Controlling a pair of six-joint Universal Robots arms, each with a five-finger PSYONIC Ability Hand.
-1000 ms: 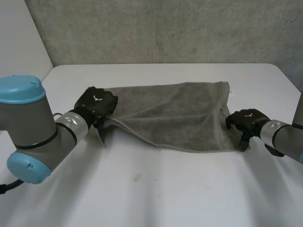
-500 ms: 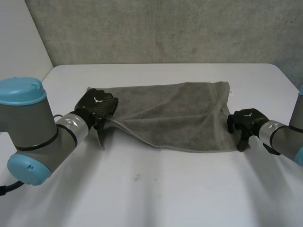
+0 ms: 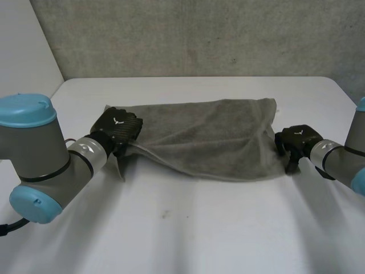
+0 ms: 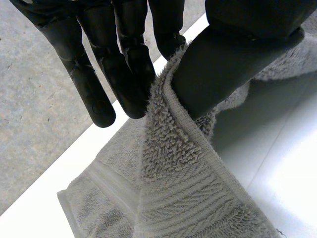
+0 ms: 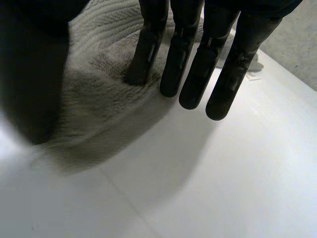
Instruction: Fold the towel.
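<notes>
A grey towel (image 3: pixel 211 137) lies spread across the middle of the white table (image 3: pixel 199 234), its near left part lifted into a fold. My left hand (image 3: pixel 117 128) is at the towel's left edge. There its thumb (image 4: pixel 223 64) pinches the ribbed hem (image 4: pixel 173 188) against its fingers (image 4: pixel 124 74). My right hand (image 3: pixel 296 140) is at the towel's right edge near the front corner. Its fingers (image 5: pixel 198 64) hang straight, and one of them touches the towel (image 5: pixel 99 99). Its thumb (image 5: pixel 29 74) stands apart on the other side of the bunched edge.
A grey concrete wall (image 3: pixel 199 34) stands behind the table's far edge. Bare white tabletop runs in front of the towel and beyond both hands.
My right hand has moved in toward the towel's right edge, its fingers closing somewhat, and the towel's front right corner has drawn back. The left hand has kept its grip and barely moved.
</notes>
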